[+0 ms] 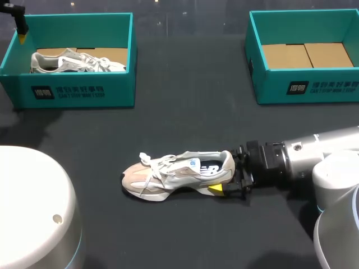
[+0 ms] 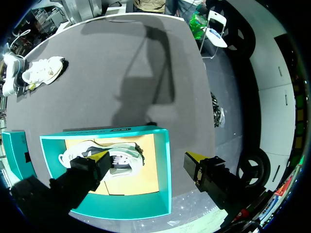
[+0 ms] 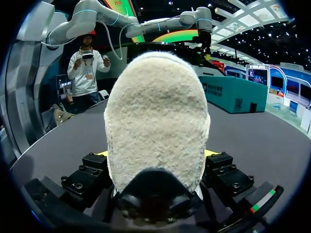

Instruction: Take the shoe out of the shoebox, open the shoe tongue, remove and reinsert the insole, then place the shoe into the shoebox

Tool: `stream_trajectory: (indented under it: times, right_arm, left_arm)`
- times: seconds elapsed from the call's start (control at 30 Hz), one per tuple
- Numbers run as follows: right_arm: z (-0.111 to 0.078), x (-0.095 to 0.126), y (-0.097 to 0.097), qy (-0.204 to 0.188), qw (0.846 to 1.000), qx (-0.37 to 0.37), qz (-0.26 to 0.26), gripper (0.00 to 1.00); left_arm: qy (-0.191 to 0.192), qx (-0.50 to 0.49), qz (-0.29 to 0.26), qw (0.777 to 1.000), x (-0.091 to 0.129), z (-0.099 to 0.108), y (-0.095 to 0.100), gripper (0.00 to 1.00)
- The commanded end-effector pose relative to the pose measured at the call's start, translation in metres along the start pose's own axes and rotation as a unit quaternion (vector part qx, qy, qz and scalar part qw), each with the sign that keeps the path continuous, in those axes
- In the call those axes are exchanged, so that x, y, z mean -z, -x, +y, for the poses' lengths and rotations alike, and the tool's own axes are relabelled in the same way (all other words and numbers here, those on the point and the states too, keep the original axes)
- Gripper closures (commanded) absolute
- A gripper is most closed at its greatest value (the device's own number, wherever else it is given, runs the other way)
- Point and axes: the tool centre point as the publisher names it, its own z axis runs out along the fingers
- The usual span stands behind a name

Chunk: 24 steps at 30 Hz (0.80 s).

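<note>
A beige and white sneaker [image 1: 179, 171] stands on its sole in the middle of the black table, toe toward my left. My right gripper [image 1: 227, 188] is shut on its heel, a finger pressed against each side. The right wrist view shows the fuzzy heel [image 3: 155, 111] filling the space between the right gripper [image 3: 155, 155]. My left gripper [image 2: 146, 158] hangs open and holds nothing above the left teal shoebox [image 2: 163, 170]. A second sneaker [image 2: 121, 160] lies inside that box. In the head view, the left gripper [image 1: 21, 35] shows at the box's far left corner.
The left shoebox [image 1: 73, 89] with its sneaker [image 1: 78, 61] stands at the back left. A second teal shoebox [image 1: 305, 84] at the back right shows only its cardboard floor. Bare tabletop lies between the boxes and around the shoe.
</note>
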Motion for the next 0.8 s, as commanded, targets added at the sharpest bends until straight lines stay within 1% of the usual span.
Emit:
stream_trajectory:
  times: [0.03, 0.07, 0.1, 0.13, 0.2, 0.23, 0.3, 0.37, 0.4, 0.43, 0.47, 0.5, 0.8]
  right_arm:
    - [-0.001, -0.003, 0.001, -0.001, 1.000, 0.000, 0.001, 1.00]
    - [-0.001, -0.003, 0.001, -0.001, 1.000, 0.000, 0.001, 1.00]
    - [-0.001, -0.003, 0.001, -0.001, 1.000, 0.000, 0.001, 1.00]
    - [-0.001, -0.003, 0.001, -0.001, 1.000, 0.000, 0.001, 1.00]
    - [-0.001, -0.003, 0.001, -0.001, 1.000, 0.000, 0.001, 1.00]
    - [-0.001, -0.003, 0.001, -0.001, 1.000, 0.000, 0.001, 1.00]
    - [-0.001, -0.003, 0.001, -0.001, 1.000, 0.000, 0.001, 1.00]
    - [-0.001, -0.003, 0.001, -0.001, 1.000, 0.000, 0.001, 1.00]
    - [-0.001, -0.003, 0.001, -0.001, 1.000, 0.000, 0.001, 1.00]
    - [-0.001, -0.003, 0.001, -0.001, 1.000, 0.000, 0.001, 1.00]
    - [-0.001, -0.003, 0.001, -0.001, 1.000, 0.000, 0.001, 1.00]
    - [-0.001, -0.003, 0.001, -0.001, 1.000, 0.000, 0.001, 1.00]
    - [-0.001, -0.003, 0.001, -0.001, 1.000, 0.000, 0.001, 1.00]
  left_arm:
    - [0.001, 0.000, 0.001, 1.000, 0.000, -0.001, 0.000, 0.00]
    - [0.001, 0.000, 0.001, 1.000, 0.000, -0.001, 0.000, 0.00]
    - [0.013, 0.008, 0.001, 1.000, 0.004, -0.010, 0.005, 0.00]
    - [0.021, 0.025, -0.011, 0.999, 0.007, -0.018, 0.008, 0.00]
    - [-0.004, 0.090, -0.017, 0.996, 0.011, -0.030, 0.019, 0.00]
    - [-0.015, 0.139, -0.020, 0.990, 0.012, -0.034, 0.024, 0.00]
    - [-0.059, 0.214, -0.020, 0.975, 0.012, -0.043, 0.035, 0.00]
    - [-0.065, 0.282, -0.021, 0.957, 0.010, -0.059, 0.045, 0.00]
    - [-0.083, 0.323, -0.014, 0.943, 0.010, -0.065, 0.050, 0.00]
    - [-0.105, 0.386, 0.006, 0.917, 0.009, -0.070, 0.055, 0.00]
    - [-0.119, 0.431, 0.019, 0.894, 0.007, -0.075, 0.060, 0.00]
    - [-0.112, 0.451, 0.006, 0.885, 0.008, -0.080, 0.062, 0.00]
    - [-0.112, 0.451, 0.006, 0.885, 0.008, -0.080, 0.062, 0.00]
